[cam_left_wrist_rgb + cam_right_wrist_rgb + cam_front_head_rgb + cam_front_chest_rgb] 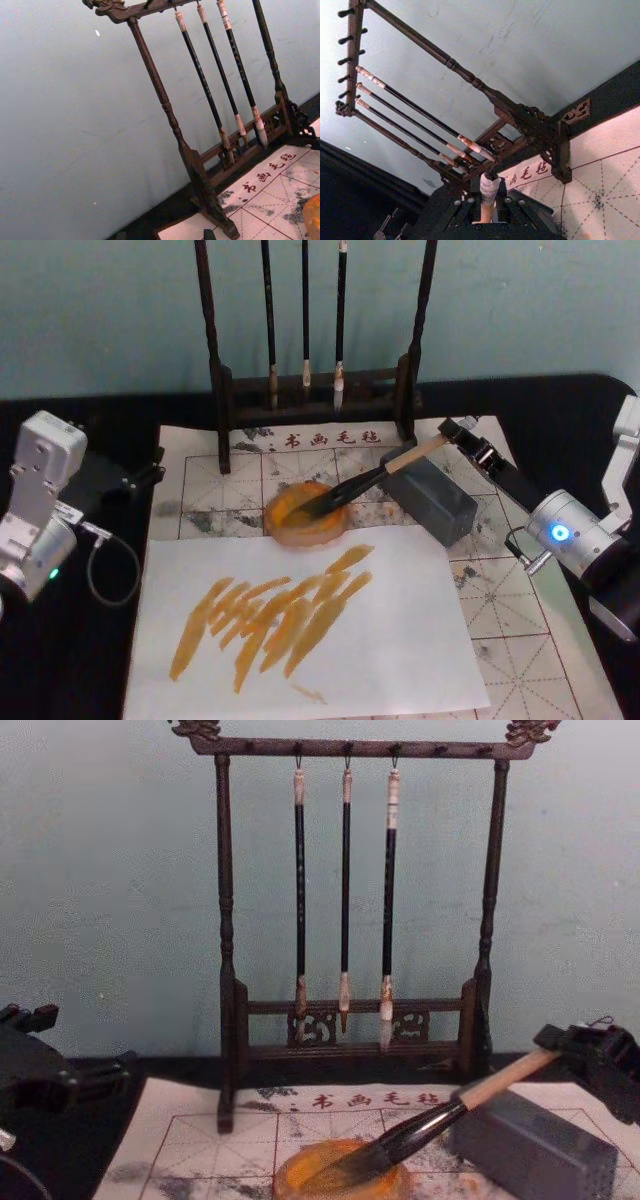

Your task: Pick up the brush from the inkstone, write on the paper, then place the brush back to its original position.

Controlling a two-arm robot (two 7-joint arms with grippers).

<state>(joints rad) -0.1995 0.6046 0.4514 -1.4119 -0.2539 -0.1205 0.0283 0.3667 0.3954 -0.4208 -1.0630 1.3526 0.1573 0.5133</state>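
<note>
With orange strokes already across the white sheet, the right gripper, jaws clamped on the brush, had its bristles in the inkstone, unreleased; the left gripper sat idle, its jaws open.

Brush bristles in dish (on paper); block right; rack behind.

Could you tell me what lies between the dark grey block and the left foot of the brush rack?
In the head view, the round orange ink dish sits between the dark grey block and the brush rack, with the brush bristles resting in it.
</note>
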